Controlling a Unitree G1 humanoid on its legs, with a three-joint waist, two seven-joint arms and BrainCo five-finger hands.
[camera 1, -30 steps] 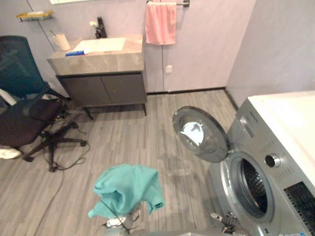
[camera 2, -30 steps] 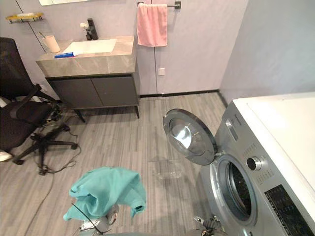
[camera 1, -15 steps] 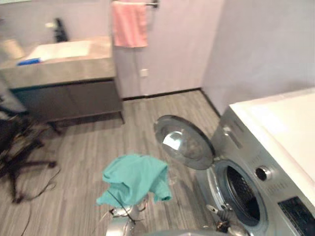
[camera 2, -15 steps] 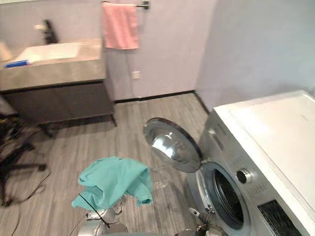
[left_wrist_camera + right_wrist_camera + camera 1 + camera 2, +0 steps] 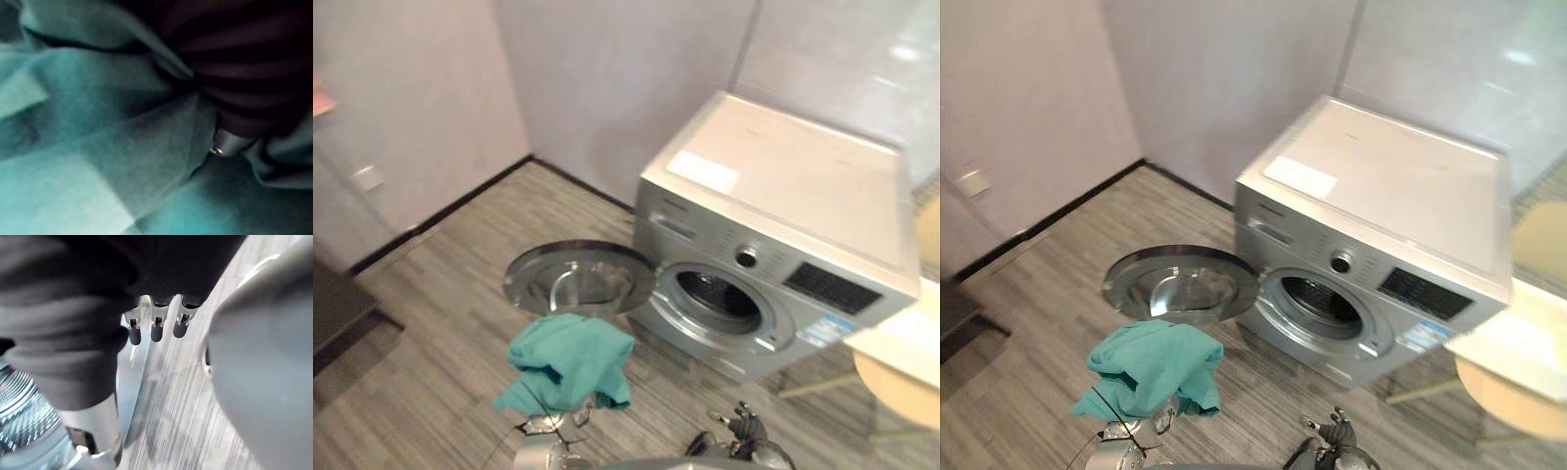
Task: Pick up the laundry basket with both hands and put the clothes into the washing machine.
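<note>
A teal cloth (image 5: 566,360) hangs bunched over my left hand, whose wrist (image 5: 540,448) shows under it at the bottom of the eye views. In the left wrist view the teal cloth (image 5: 98,147) wraps round the hand and hides the fingers. The silver washing machine (image 5: 773,196) stands just ahead and to the right. Its round door (image 5: 579,279) is swung wide open to the left, and the dark drum opening (image 5: 720,296) faces me. My right hand (image 5: 744,433) hovers low in front of the machine. Its fingers (image 5: 156,330) are relaxed and hold nothing.
A beige chair (image 5: 901,392) stands to the right of the machine. Grey walls with a black skirting board (image 5: 440,211) close the corner behind it. Grey plank floor (image 5: 431,323) lies open to the left of the door.
The camera has swung right: the desk chair has left the picture, only edges of the sink cabinet and pink towel still show at the left, and the machine now sits in the middle. The teal cloth stays on my left hand.
</note>
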